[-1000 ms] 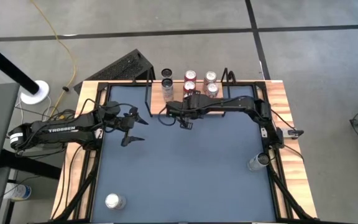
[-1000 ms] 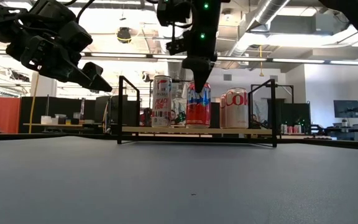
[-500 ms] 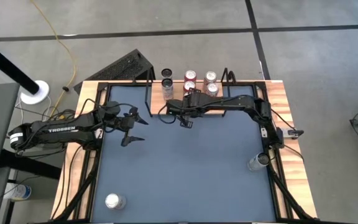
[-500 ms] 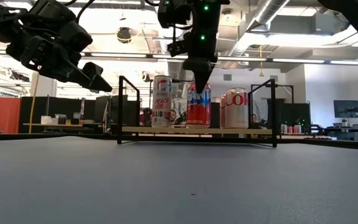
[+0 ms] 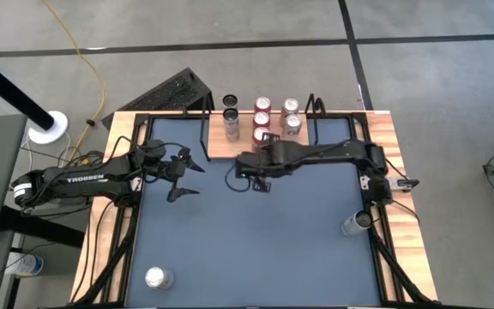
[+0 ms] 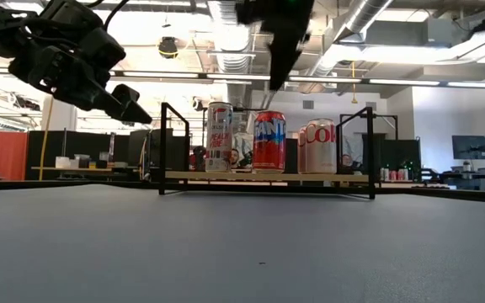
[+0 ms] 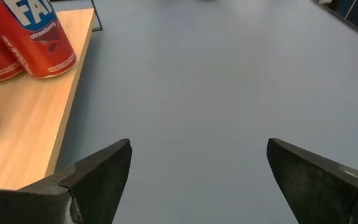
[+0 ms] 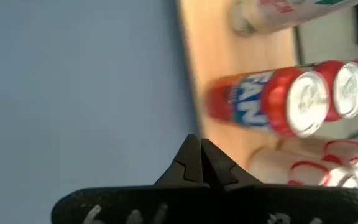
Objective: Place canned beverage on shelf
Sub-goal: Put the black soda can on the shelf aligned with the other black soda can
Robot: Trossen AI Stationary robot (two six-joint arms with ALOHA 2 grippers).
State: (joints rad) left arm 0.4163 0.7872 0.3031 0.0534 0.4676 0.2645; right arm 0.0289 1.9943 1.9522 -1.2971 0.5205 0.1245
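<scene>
L gripper (image 5: 181, 174) hovers over blue table (image 5: 256, 240), jaws wide apart, empty. R gripper (image 5: 249, 172) just in front of shelf (image 6: 268, 176), fingers pressed together, holding nothing. Red Fanta can (image 6: 269, 141) stands upright on shelf w/ other cans.

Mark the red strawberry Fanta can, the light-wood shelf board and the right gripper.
Red strawberry Fanta can (image 6: 269, 141), low view, label.
Light-wood shelf board (image 7: 27, 124), left wrist view, bare top.
Right gripper (image 5: 260, 182), high view, between fingertips.
</scene>
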